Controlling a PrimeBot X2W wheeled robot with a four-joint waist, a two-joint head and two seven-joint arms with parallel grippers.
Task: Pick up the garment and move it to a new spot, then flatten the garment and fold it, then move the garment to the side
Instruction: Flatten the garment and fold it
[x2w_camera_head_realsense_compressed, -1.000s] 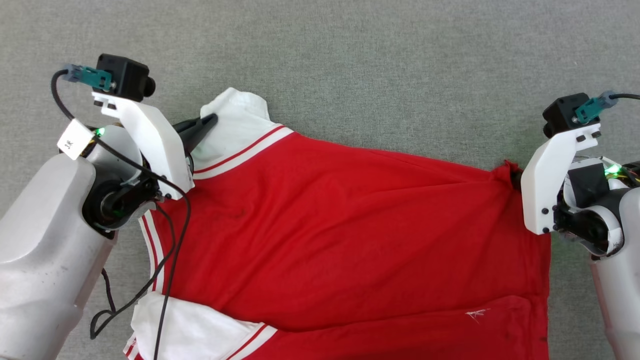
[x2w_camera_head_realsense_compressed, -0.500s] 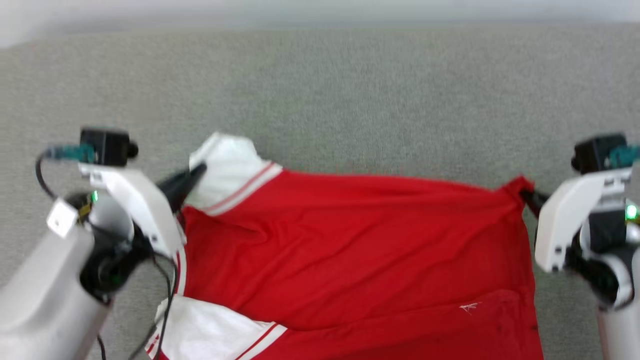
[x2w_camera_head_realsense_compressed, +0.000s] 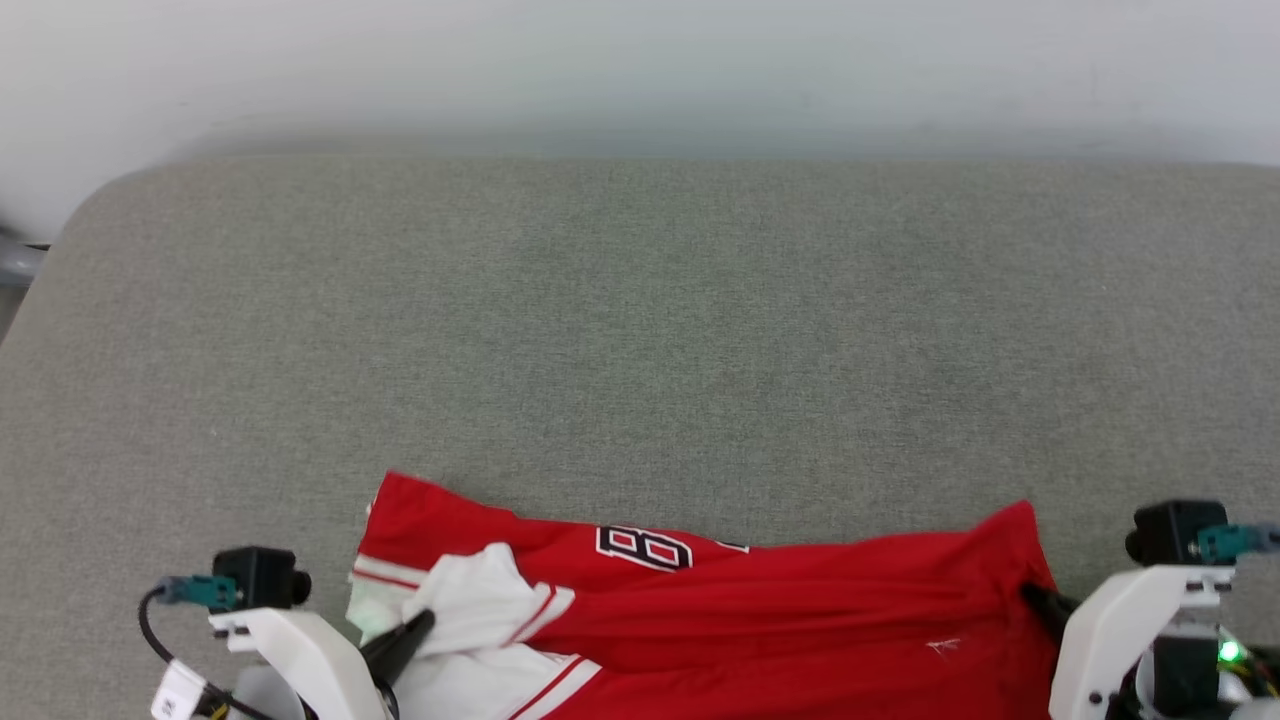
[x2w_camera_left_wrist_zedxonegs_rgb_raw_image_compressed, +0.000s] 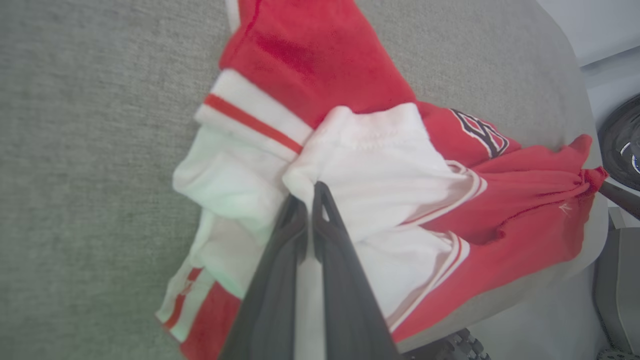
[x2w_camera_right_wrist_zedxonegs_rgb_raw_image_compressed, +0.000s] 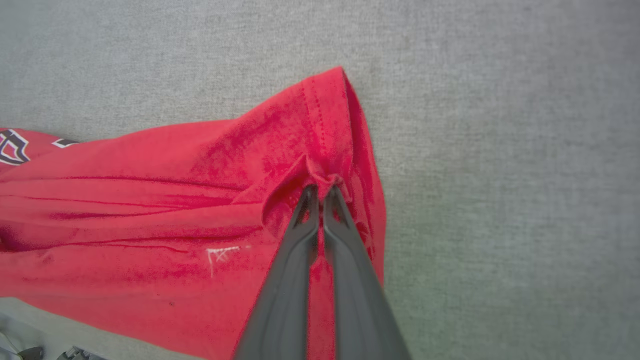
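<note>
Head view: we see the red jersey (x2w_camera_head_realsense_compressed: 800, 610) bunched along the near edge of the grey tabletop (x2w_camera_head_realsense_compressed: 640, 330), its lower part cut off by the frame. Part of the black, white-outlined lettering (x2w_camera_head_realsense_compressed: 645, 547) shows, too folded to read. Our left claw (x2w_camera_head_realsense_compressed: 422, 620) is pressed together on a white sleeve panel (x2w_camera_head_realsense_compressed: 480, 590); in the left wrist view its fingers pinch that fold. Our right claw (x2w_camera_head_realsense_compressed: 1032, 597) pinches the red hem corner at the jersey's opposite end, with cloth puckered around its tips.
</note>
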